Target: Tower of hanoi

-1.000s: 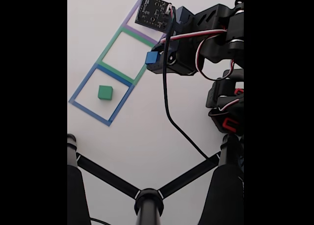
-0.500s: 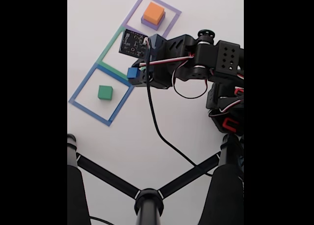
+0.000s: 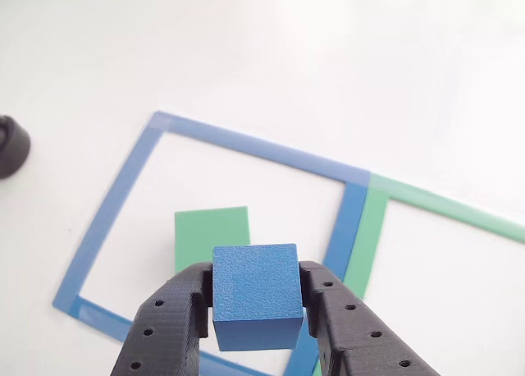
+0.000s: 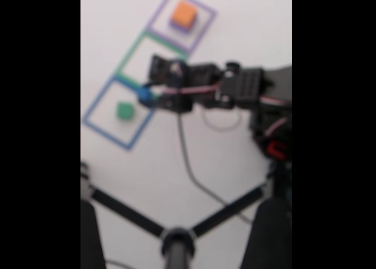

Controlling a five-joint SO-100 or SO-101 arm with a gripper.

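— Any brand, label or writing you can read?

— No legible lettering anywhere. In the fixed view everything is blurred, so any print on my arm is beyond reading, and in the other view the blocks' faces are plain matte colour.

— What has your tool got?

— My tool [image 3: 256, 310] is closed on the small blue cube [image 3: 256, 294], one black perforated finger [image 3: 168, 327] pressed against each side face, the jaws apart only by the cube's width. The cube hangs above the tabletop [image 3: 328, 56], over the near edge of the blue taped square [image 3: 246, 146] in the other view.

— And the other blocks?

— The green block [image 3: 211, 232] lies flat on the tabletop inside the blue taped square, just beyond the cube I hold and a little to its left in the other view. In the fixed view the cube [image 4: 143, 94] sits at the right side of that same square, near the corner it shares with the green taped square [image 4: 136, 50]. The orange block [image 4: 184, 12] rests on top of the purple block [image 4: 178, 26] inside the purple taped square [image 4: 207, 14], two squares up from the blue one.

— The surface and the room?

— A plain white matte tabletop, evenly lit. The three taped squares run in a diagonal row, each touching the next. In the fixed view a black tripod [image 4: 177, 241] stands below the blue taped square, and a dark cable [image 4: 188, 163] trails from my arm across the white. A dark round object [image 3: 11, 146] sits left of the blue square in the other view.
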